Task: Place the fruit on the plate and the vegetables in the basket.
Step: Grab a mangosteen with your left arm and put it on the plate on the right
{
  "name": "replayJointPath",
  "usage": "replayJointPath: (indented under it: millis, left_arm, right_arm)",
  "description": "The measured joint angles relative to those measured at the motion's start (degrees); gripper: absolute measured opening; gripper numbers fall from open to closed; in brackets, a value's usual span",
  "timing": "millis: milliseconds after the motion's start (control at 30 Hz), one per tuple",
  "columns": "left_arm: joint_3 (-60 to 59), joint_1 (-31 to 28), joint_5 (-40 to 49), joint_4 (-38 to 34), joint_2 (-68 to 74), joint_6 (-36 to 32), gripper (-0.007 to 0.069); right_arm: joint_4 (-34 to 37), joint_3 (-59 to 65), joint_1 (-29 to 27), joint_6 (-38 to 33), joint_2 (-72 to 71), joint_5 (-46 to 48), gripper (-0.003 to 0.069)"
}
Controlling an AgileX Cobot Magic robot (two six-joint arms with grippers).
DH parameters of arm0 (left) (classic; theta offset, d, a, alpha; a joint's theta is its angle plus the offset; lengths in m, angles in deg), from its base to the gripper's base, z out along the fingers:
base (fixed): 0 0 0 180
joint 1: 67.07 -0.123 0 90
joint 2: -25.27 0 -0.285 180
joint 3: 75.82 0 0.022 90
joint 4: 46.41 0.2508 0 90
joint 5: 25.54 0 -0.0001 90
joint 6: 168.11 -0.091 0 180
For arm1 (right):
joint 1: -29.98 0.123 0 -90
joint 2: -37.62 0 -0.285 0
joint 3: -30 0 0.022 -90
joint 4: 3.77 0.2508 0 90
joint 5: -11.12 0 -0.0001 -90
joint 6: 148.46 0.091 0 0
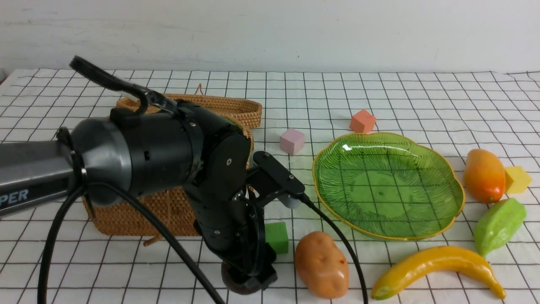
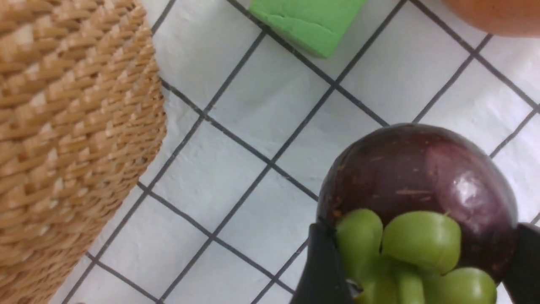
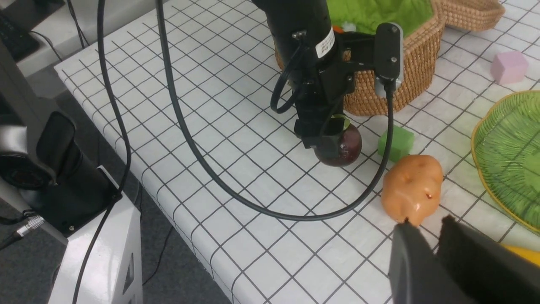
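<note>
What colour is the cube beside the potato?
Green; the cube shows best in the front view.

On a white cloth (image 1: 379, 93) gridded in black: a translucent green plate (image 1: 388, 185), leaf-ribbed and gold-rimmed; a brown woven basket (image 1: 126, 219) lined bright green; a dark purple, green-capped mangosteen (image 2: 422, 169); a yellow banana (image 1: 438, 264); a tan-orange potato (image 1: 321, 264); an orange-yellow mango (image 1: 484, 175); a pale green gourd (image 1: 500, 226).

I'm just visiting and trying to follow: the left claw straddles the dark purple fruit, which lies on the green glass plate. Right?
Not quite. The mangosteen lies on the checked tablecloth near the basket, not on the plate, as the right wrist view shows. The left gripper does straddle it.
</note>
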Motion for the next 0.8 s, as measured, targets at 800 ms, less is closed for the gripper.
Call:
replayJointPath:
  millis: [800]
  left_arm:
    - [25.83,0.00,-20.66,-23.17,11.29,-7.99,0.0494]
  right_arm:
    - [-17.79,0.00,0.00,17.23,0.00,-6.77,0.0130]
